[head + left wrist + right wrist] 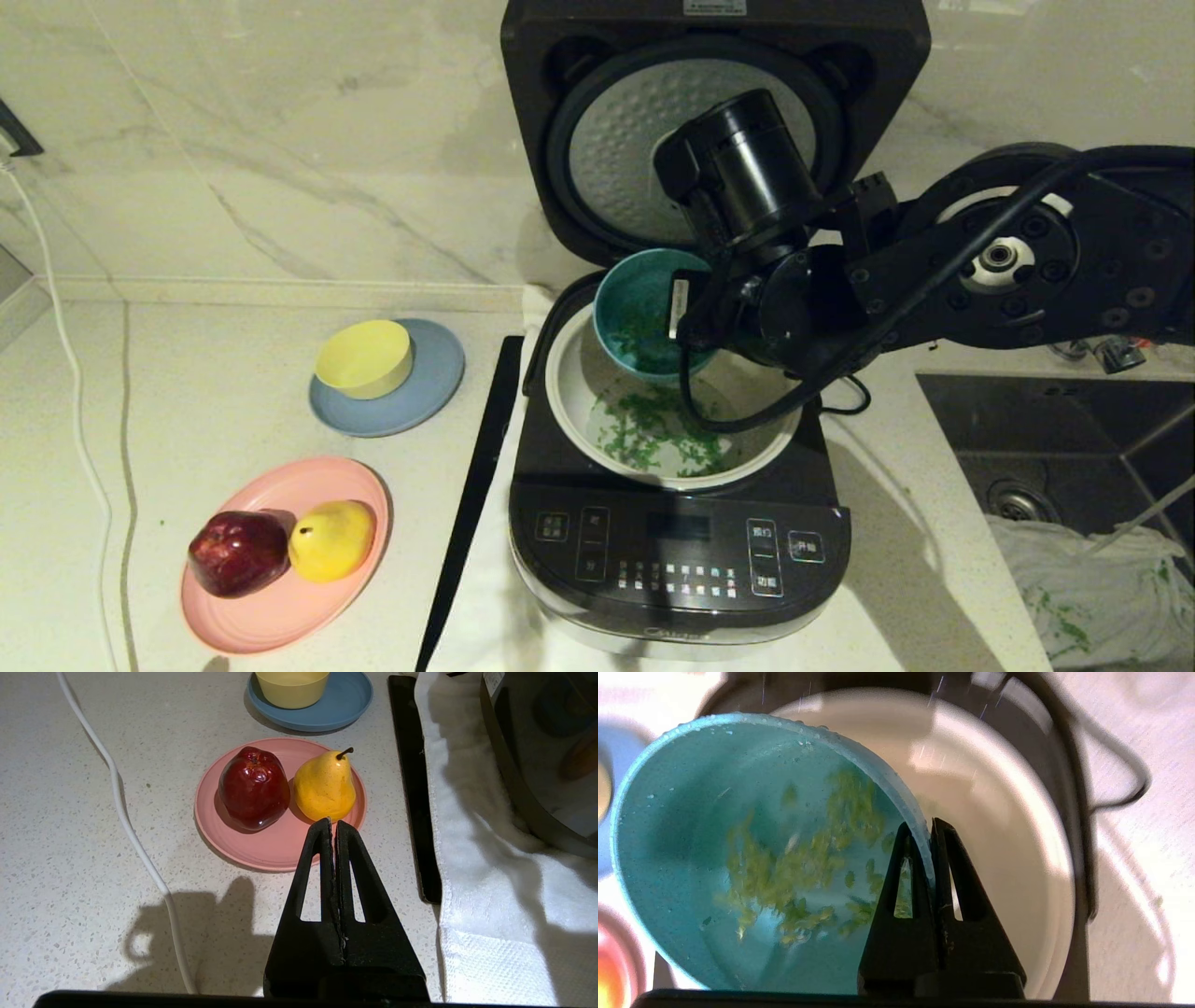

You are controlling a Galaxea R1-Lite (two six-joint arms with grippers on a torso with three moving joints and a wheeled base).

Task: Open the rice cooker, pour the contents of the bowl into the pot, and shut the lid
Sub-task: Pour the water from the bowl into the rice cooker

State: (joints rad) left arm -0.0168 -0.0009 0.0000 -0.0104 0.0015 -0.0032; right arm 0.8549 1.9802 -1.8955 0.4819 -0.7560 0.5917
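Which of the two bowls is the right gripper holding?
The teal bowl, tipped above the pot; the yellow bowl sits on the blue plate.

Pot (569,392) mouth — largely taken up: the tilted bowl (635,313) hangs over its far left part, the right gripper (930,826) pinching the bowl's rim, with the right arm (980,271) stretching in from the right of the frame.
Lid (714,121) — upright behind the pot, blocking any approach from the top of the frame.
Worktop (187,392), left half — open strip between wall and dishes; the grey-blue plate (429,392) with yellow bowl (366,357) and the pink plate (289,607) bearing apple (238,553) and pear (331,539) occupy the middle.
White cable (65,373) — trails along the left edge.
Black strip (476,485) — lies just beside the rice cooker (677,560).
Sink (1064,439) — lower right, with cloth (1092,579) inside.
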